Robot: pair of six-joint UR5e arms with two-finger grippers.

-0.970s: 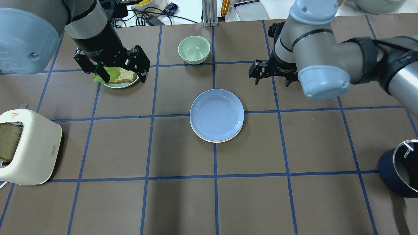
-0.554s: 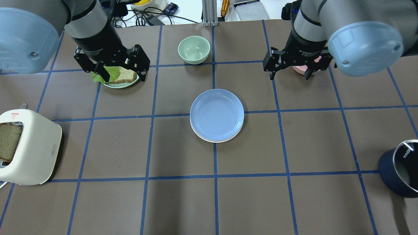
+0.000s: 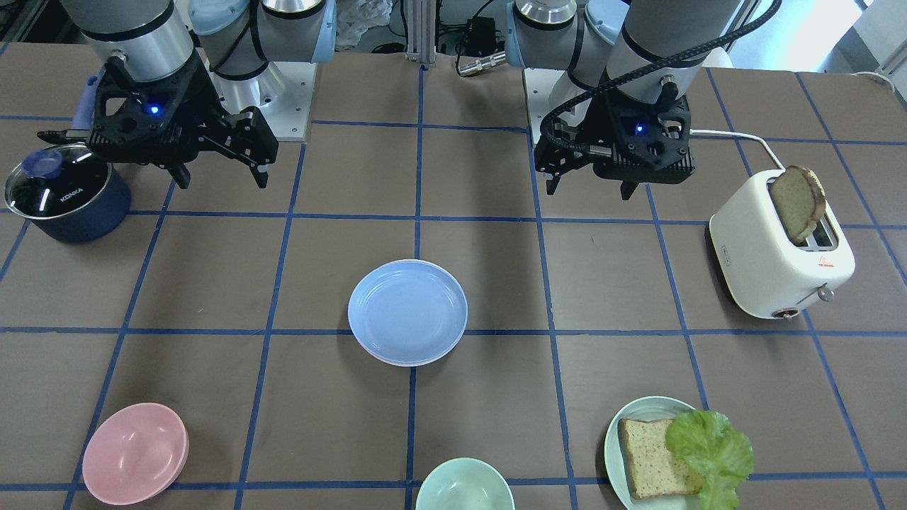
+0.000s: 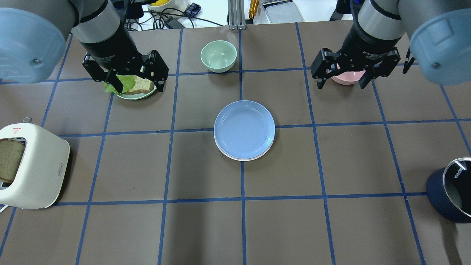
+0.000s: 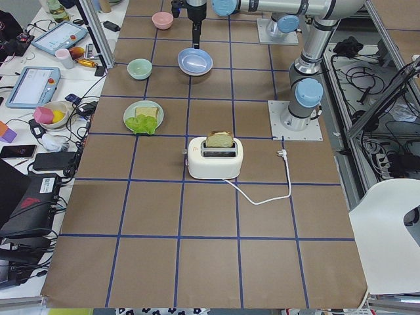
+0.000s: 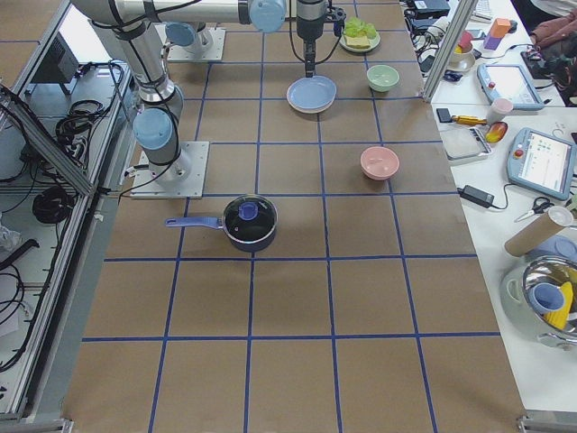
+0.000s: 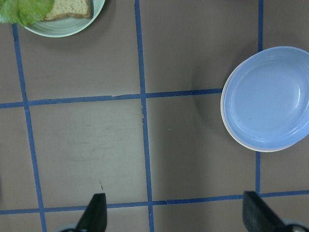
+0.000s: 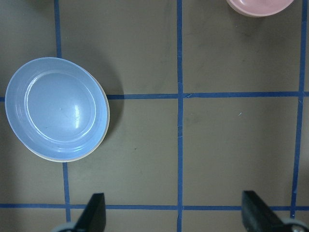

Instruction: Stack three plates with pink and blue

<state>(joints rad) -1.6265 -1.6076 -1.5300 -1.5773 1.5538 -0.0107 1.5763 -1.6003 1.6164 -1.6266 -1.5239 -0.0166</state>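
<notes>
Right pincer [image 4: 342, 79] swings clear, wide, empty; matte light-blue round plate [image 4: 244, 129] tops the stack [image 4: 241, 159] to its left. Left pincer [image 4: 140, 86] wide too. Looks done.

Out beyond the matt black fingers [image 8: 95, 215] of the right gripper [image 4: 341, 84], the light blue plate [image 4: 244, 129] looks like smooth plastic with a soft satin sheen. A duller cream-white plate [image 4: 239, 159] edges out beneath it. Under the fingertips lies flat brown paper [image 4: 128, 165], lined with blue tape [image 4: 147, 201]. The pink bowl [image 8: 260, 6] ahead looks equally matt.
</notes>
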